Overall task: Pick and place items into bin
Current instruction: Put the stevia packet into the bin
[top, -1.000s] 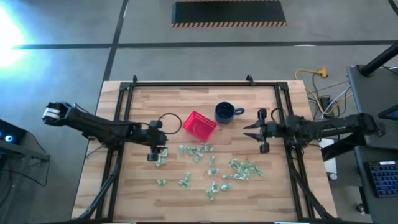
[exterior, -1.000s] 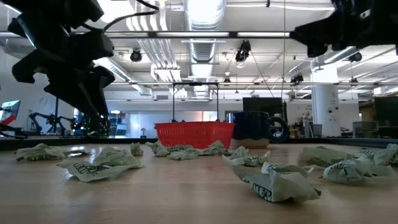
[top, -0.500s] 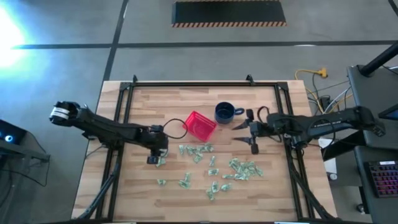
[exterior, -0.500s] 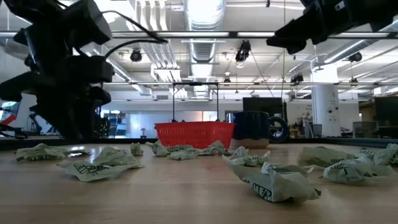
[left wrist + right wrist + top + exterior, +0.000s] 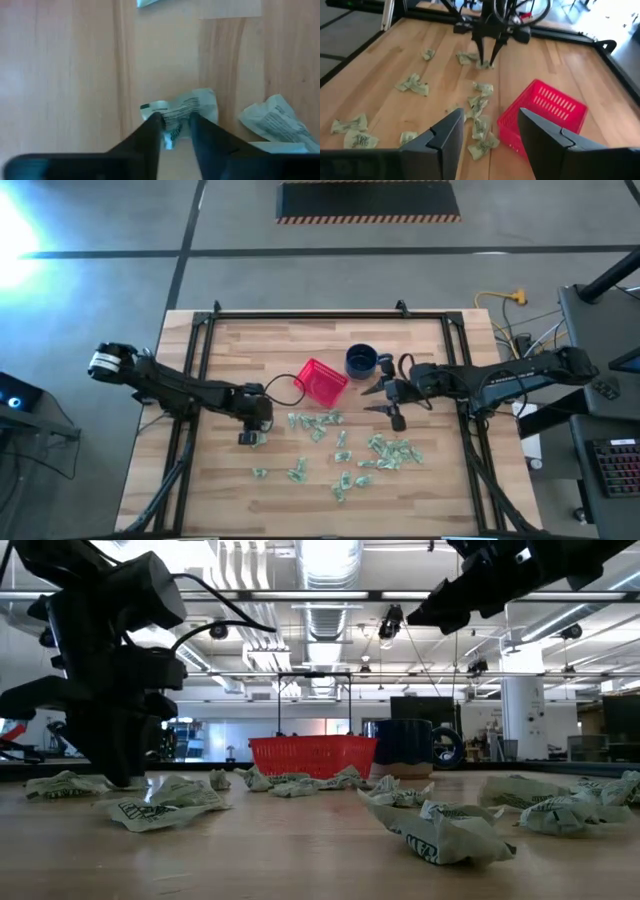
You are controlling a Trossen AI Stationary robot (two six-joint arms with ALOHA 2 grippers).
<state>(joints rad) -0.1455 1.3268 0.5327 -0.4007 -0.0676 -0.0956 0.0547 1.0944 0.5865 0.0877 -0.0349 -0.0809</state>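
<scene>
The red bin [image 5: 321, 381] sits near the middle of the wooden table [image 5: 230, 350], turned so its corners point toward the table's edges, a diamond in the high view; being square, it has no clear long axis. There is one bin and one dark blue mug [image 5: 360, 361], which stands just beside the bin's far right corner.

The items [image 5: 316, 424] lie scattered on the near half of the table in loose groups: a cluster just in front of the bin, another bunch [image 5: 394, 451] toward the right, and several singles nearer the front edge. They number roughly twenty; an exact count cannot be read, since some overlap.

The left gripper [image 5: 249, 436] is down at the table on the left of the scatter, its fingers [image 5: 148, 131] narrowly parted and straddling one crinkled wrapped piece [image 5: 181, 109]; whether they press it cannot be told.

The right gripper [image 5: 385, 395] hangs above the table just right of the mug, fingers [image 5: 445, 131] partly open, holding nothing.
</scene>
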